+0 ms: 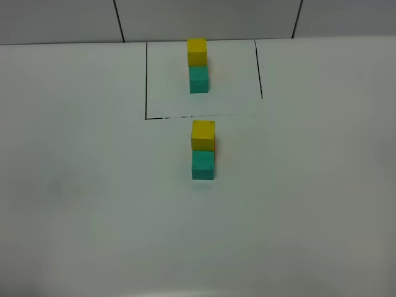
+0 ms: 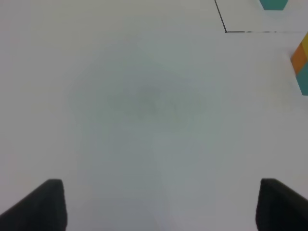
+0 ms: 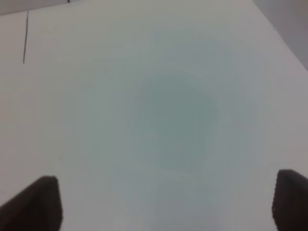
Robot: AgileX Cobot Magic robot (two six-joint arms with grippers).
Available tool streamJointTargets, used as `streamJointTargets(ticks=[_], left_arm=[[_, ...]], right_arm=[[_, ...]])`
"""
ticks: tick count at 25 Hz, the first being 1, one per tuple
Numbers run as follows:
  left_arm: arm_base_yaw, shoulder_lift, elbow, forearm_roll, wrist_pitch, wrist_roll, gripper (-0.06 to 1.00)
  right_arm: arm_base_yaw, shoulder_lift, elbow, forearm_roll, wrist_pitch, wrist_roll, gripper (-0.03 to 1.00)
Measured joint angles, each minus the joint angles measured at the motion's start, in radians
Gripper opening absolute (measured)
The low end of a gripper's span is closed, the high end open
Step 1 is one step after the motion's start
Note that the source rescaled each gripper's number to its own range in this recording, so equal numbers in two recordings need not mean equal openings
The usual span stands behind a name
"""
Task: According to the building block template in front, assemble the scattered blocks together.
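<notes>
The building block template stands inside the black outline at the far middle of the table: a yellow cube (image 1: 197, 52) joined to a teal cube (image 1: 198, 79). Just in front of the outline sit the scattered blocks, pressed together: a yellow cube (image 1: 203, 135), a teal cube (image 1: 203, 165) and an orange cube (image 1: 215, 148) of which only a sliver shows behind them. In the left wrist view the orange cube (image 2: 299, 55) and teal cube (image 2: 303, 79) show at the frame's edge, far from my left gripper (image 2: 159, 207), which is open and empty. My right gripper (image 3: 163, 204) is open over bare table. Neither arm shows in the exterior high view.
A black outline (image 1: 146, 80) marks the template's area on the white table (image 1: 93, 204). Its corner (image 2: 226, 31) shows in the left wrist view and one line (image 3: 25, 38) in the right wrist view. A tiled wall (image 1: 62, 18) rises behind the table.
</notes>
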Motion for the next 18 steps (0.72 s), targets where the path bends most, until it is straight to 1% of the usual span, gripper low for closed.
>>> streamJointTargets(ticks=[4, 8, 18], left_arm=[[0.0, 0.0, 0.0, 0.0, 0.0, 0.0, 0.76], [0.0, 0.0, 0.0, 0.0, 0.0, 0.0, 0.76], [0.0, 0.0, 0.0, 0.0, 0.0, 0.0, 0.76]], right_arm=[[-0.012, 0.0, 0.007, 0.002, 0.001, -0.001, 0.76], [-0.032, 0.0, 0.008, 0.004, 0.003, -0.001, 0.76], [-0.034, 0.0, 0.008, 0.004, 0.003, -0.002, 0.75]])
